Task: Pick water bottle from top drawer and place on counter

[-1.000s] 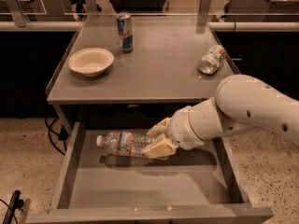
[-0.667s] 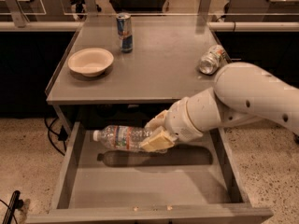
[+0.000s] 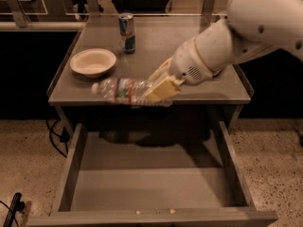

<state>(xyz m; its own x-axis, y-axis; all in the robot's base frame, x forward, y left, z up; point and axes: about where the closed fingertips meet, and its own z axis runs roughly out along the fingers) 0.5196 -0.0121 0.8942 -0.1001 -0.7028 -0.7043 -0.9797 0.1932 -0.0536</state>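
My gripper (image 3: 158, 86) is shut on the water bottle (image 3: 120, 91), a clear ribbed bottle with a white cap and a red, white and blue label band. It holds the bottle lying sideways, cap to the left, in the air at the counter's (image 3: 189, 86) front edge, above the open top drawer (image 3: 147, 183). The drawer's floor shows nothing in it. My white arm reaches in from the upper right.
A cream bowl (image 3: 93, 62) sits on the counter's left side. A blue-and-silver drink can (image 3: 127, 32) stands behind it near the middle. My arm hides the counter's right side. A black cable (image 3: 57, 138) hangs at the left of the drawer.
My gripper has lifted the water bottle out of the drawer and up to the counter's front edge. The drawer is now empty.
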